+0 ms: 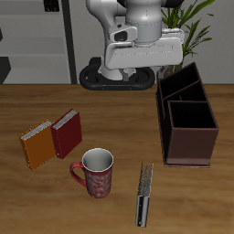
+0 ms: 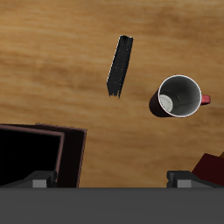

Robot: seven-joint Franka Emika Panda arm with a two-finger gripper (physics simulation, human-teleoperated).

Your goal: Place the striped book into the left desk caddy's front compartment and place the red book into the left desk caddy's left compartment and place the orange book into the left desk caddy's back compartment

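Observation:
The striped book (image 1: 144, 194) stands on its edge near the table's front edge, beside the mug; the wrist view shows the striped book (image 2: 120, 66) from above. The red book (image 1: 67, 133) and the orange book (image 1: 37, 145) stand side by side, touching. The left desk caddy (image 1: 187, 119) is a dark maroon box with black dividers, and its compartments look empty. A corner of the caddy (image 2: 39, 157) and an edge of the red book (image 2: 210, 166) show in the wrist view. My gripper (image 1: 137, 57) hangs high over the back of the table, open (image 2: 112, 179), holding nothing.
A red patterned mug (image 1: 95, 172) with a white inside stands between the two books and the striped book, also seen as the mug (image 2: 179, 94) in the wrist view. A potted plant (image 1: 196, 27) stands behind the caddy.

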